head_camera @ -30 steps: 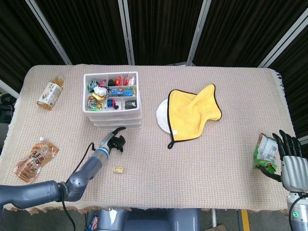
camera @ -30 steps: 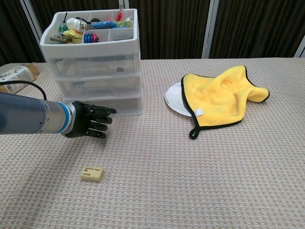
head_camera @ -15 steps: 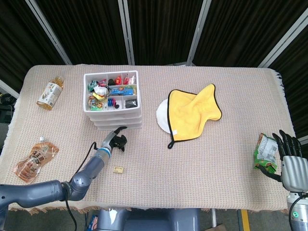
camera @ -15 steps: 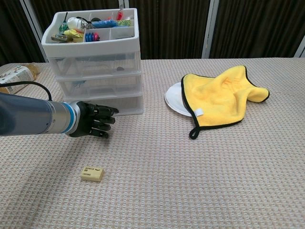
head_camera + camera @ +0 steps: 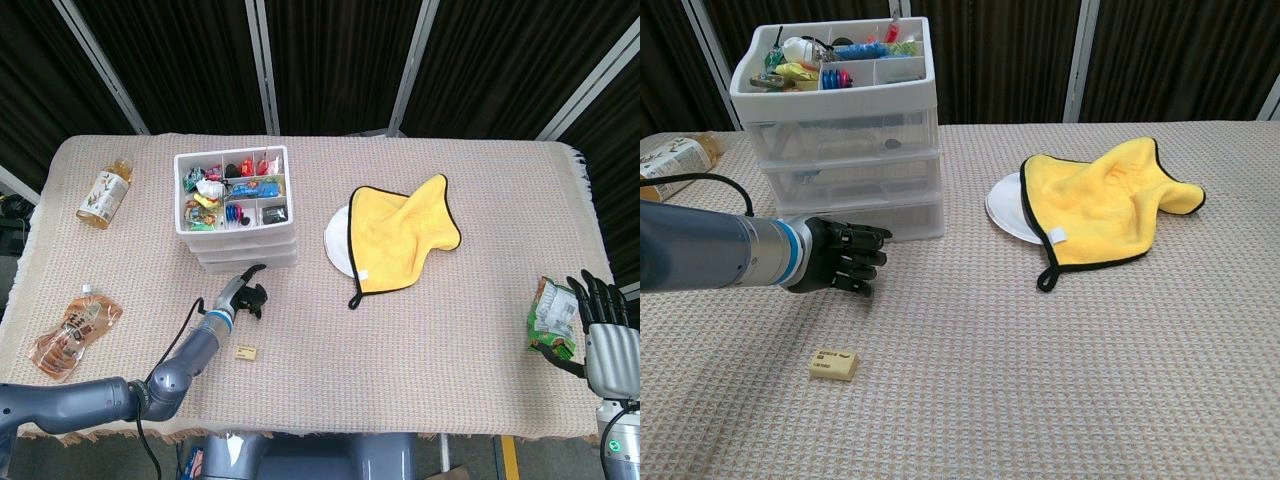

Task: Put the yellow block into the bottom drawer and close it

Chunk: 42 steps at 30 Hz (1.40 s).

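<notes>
My left robot hand (image 5: 835, 258) has moved a little to the right over the last second and its fingertips are now nearer to the front of the bottom drawer (image 5: 865, 217) of the white plastic three-drawer cabinet (image 5: 840, 140). It holds nothing. The fingers are mostly curled, pointing right along the drawer front, and I cannot tell if they already touch it. The drawer front looks flush with the two drawers above, so I judge it is not yet pulled out. For the task this means I am only at the beginning: the drawer must be opened first, and this reach looks like the preparation for that.

The small pale yellow rectangular block (image 5: 834, 364) has not moved. It lies flat on the beige woven bench (image 5: 1060, 380) cover, near my left robot hand and on the side away from the cabinet, apart from everything.

My right robot hand (image 5: 605, 335) stays at the far right edge of the bench, fingers straight and spread, gripping nothing, just beside a green snack packet (image 5: 552, 318).

About writing: the block has a dark printed line on its top face, but it is too small to read. The bottle with yellow drink (image 5: 105, 190) and the brown pouch (image 5: 75, 332) have labels, also not readable.
</notes>
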### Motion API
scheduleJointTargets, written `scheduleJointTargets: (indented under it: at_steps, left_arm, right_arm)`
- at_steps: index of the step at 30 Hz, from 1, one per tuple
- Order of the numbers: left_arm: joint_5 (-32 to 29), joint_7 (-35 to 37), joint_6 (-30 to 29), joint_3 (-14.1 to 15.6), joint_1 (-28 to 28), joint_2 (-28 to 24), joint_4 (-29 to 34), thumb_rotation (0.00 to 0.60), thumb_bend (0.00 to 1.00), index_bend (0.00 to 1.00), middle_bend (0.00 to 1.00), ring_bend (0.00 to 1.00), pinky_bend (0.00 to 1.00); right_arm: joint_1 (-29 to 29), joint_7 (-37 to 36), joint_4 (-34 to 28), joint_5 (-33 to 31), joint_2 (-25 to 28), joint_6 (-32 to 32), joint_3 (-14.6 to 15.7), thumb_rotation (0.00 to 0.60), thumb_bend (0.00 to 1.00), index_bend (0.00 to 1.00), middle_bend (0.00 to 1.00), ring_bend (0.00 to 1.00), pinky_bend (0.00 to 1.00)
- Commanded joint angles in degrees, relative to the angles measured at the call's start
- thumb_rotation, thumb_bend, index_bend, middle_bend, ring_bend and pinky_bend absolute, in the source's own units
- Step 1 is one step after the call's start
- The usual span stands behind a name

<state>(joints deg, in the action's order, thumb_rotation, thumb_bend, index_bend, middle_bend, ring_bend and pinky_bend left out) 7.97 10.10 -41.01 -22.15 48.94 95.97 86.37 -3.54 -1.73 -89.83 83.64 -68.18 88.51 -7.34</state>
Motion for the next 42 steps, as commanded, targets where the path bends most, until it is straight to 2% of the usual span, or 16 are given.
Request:
scheduleJointTargets:
  at_steps: [1, 6, 13, 20, 26, 30, 33, 37, 42]
  left_arm:
    - [0.6, -0.1, -0.3, 0.3, -0.4, -0.1, 0.8, 0.6, 0.89, 0.1, 0.95, 0.87, 0.67]
    - [1.6, 0.5, -0.9, 0.5, -1.5, -0.3, 2.4, 0.6, 0.89, 0.1, 0.95, 0.87, 0.67]
    - [4.2, -0.1, -1.2, 2.5, -3.2, -1.1, 4.8, 0.6, 0.89, 0.12, 0.95, 0.87, 0.67]
    - [11.6, 0.1, -3.4, 4.8, -6.7, -2.5, 8.8, 0.6, 0.89, 0.13, 0.95, 0.87, 0.67]
    - [21.3, -1.6, -6.7, 8.3, -9.8, -3.7, 11.9, 0.6, 0.88, 0.13, 0.94, 0.86, 0.66]
    - [24.6, -2.2, -7.6, 9.7, -11.0, -4.5, 13.2, 0.6, 0.88, 0.13, 0.94, 0.86, 0.66]
    - [28.9, -4.9, -10.2, 11.3, -11.5, -5.0, 13.9, 0.6, 0.88, 0.13, 0.94, 0.86, 0.66]
    - [35.7, -12.0, -17.4, 13.7, -11.8, -5.1, 14.3, 0.6, 0.88, 0.13, 0.95, 0.87, 0.66]
    - [39.3, -21.2, -24.3, 15.4, -11.4, -5.5, 14.8, 0.6, 0.88, 0.13, 0.97, 0.88, 0.67]
  right_arm:
    - [0.0, 0.0, 0.0, 0.0, 0.0, 0.0, 0.0, 0.6, 0.05, 0.09, 0.0, 0.0, 0.0]
    - [0.0, 0.1, 0.0, 0.1, 0.0, 0.1, 0.0, 0.6, 0.05, 0.09, 0.0, 0.0, 0.0]
    - [0.0, 0.1, 0.1, 0.0, 0.0, 0.1, 0.0, 0.6, 0.05, 0.09, 0.0, 0.0, 0.0]
    - [0.0, 0.4, 0.3, 0.1, -0.1, 0.2, -0.1, 0.6, 0.05, 0.09, 0.0, 0.0, 0.0]
    - [0.0, 0.6, 0.2, 0.1, -0.1, 0.3, -0.1, 0.6, 0.05, 0.09, 0.0, 0.0, 0.0]
    - [0.0, 0.7, 0.2, 0.2, -0.1, 0.4, -0.1, 0.6, 0.05, 0.09, 0.0, 0.0, 0.0]
    - [0.0, 0.7, 0.2, 0.1, -0.1, 0.4, -0.1, 0.6, 0.05, 0.09, 0.0, 0.0, 0.0]
    - [0.0, 0.7, 0.2, 0.0, -0.1, 0.3, -0.1, 0.6, 0.05, 0.09, 0.0, 0.0, 0.0]
    - [0.0, 0.9, 0.1, 0.0, -0.2, 0.3, -0.1, 0.6, 0.05, 0.09, 0.0, 0.0, 0.0]
